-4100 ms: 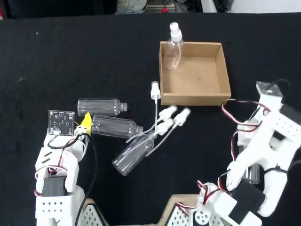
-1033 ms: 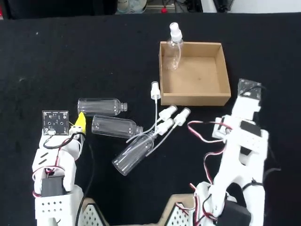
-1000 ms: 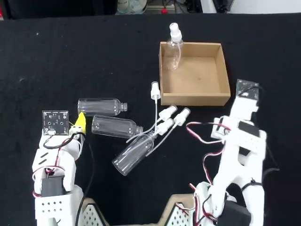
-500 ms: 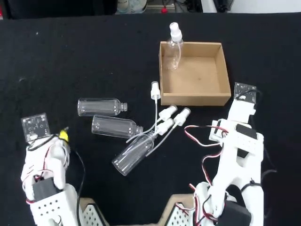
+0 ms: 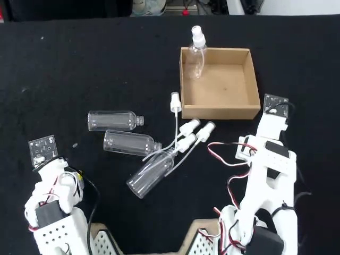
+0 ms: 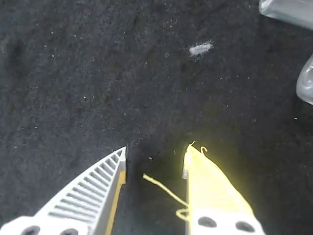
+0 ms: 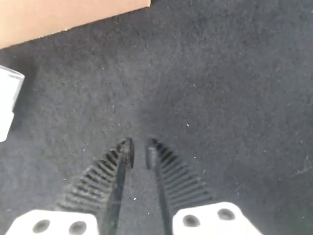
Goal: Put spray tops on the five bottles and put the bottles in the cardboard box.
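My left gripper (image 6: 155, 154) is released: fingers partly open, nothing between them, low over the black table (image 5: 79, 64) at its near left, well apart from the bottles. My right gripper (image 7: 139, 144) is clenched to a thin slit and empty, over bare cloth just beside the near right corner of the box (image 5: 220, 112). One capped bottle (image 5: 196, 53) stands upright in the box's far left corner. Three uncapped bottles (image 5: 132, 142) lie on their sides on the table to the left of the box. Four loose spray tops (image 5: 189, 126) lie between them and the box's near left corner, tubes crossing by the nearest bottle's neck
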Motion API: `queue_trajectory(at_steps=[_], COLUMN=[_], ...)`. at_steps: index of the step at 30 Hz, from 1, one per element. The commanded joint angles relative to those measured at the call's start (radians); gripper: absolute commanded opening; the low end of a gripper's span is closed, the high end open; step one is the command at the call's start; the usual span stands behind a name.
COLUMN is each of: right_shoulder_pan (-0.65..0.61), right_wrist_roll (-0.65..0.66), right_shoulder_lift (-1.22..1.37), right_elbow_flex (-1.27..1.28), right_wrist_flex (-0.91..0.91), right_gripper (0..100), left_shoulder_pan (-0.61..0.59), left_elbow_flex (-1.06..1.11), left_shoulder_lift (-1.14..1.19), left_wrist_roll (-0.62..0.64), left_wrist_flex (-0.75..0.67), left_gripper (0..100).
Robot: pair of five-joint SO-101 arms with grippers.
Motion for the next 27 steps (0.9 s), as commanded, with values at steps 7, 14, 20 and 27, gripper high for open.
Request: queue_trajectory(at_steps=[7, 14, 20, 27], right_shoulder_pan=[-0.015, -0.015, -0.057, -0.058], right_wrist_roll=[-0.003, -0.009, -0.009, -0.003], right_shoulder_lift=[-0.050, -0.076, -0.254, -0.579], right_elbow_flex=[0.110, 0.131, 0.341, 0.584], right_wrist_flex=[-0.147, -0.192, -0.367, -0.480], right_gripper=[2.1, 1.0, 1.1, 1.1], left_shoulder_pan=[-0.008, -0.008, -0.007, -0.007], left_elbow_flex=[0.021, 0.021, 0.021, 0.021], left_shoulder_lift=[-0.008, -0.008, -0.008, -0.008], left_wrist_roll=[-0.002, -0.002, -0.002, -0.002], left_wrist_flex=[0.006, 0.006, 0.006, 0.006], left_gripper=[19, 19, 19, 19])
